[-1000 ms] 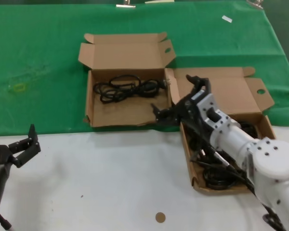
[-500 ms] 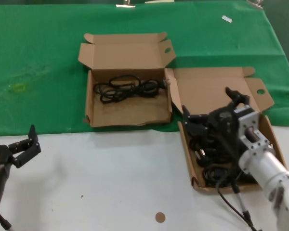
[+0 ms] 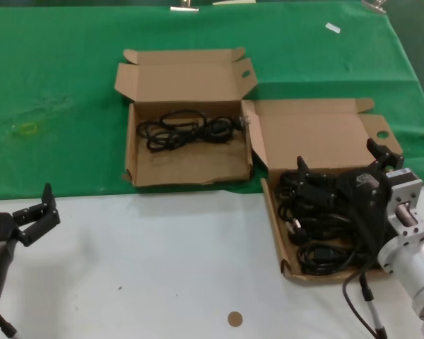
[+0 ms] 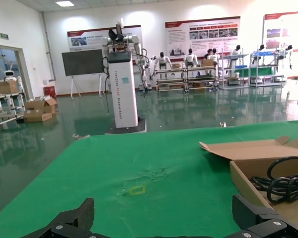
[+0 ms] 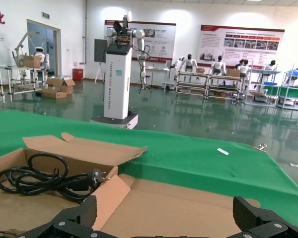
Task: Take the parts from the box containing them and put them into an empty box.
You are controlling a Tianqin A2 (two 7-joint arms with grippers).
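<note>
The box containing the parts [image 3: 272,220] lies at the right with its lid [image 3: 318,134] folded back and several black coiled cable bundles [image 3: 324,256] inside. My right gripper [image 3: 343,166] hovers over its far half, open and empty; in the right wrist view [image 5: 164,224] its jaws stand wide over the lid [image 5: 188,203]. The other box [image 3: 187,169], with the ragged front edge, lies to the left and holds one cable bundle [image 3: 187,129], also seen in the right wrist view [image 5: 44,178]. My left gripper [image 3: 34,210] is parked open at the front left.
A green cloth [image 3: 56,85] covers the far half of the table and the near part is white [image 3: 162,268]. A small brown disc [image 3: 234,318] lies near the front edge. A yellow mark [image 3: 28,128] is on the cloth at the left.
My right gripper has swung from the left box's front right corner to above the right box with the cables, open and empty. The left arm has not moved.
</note>
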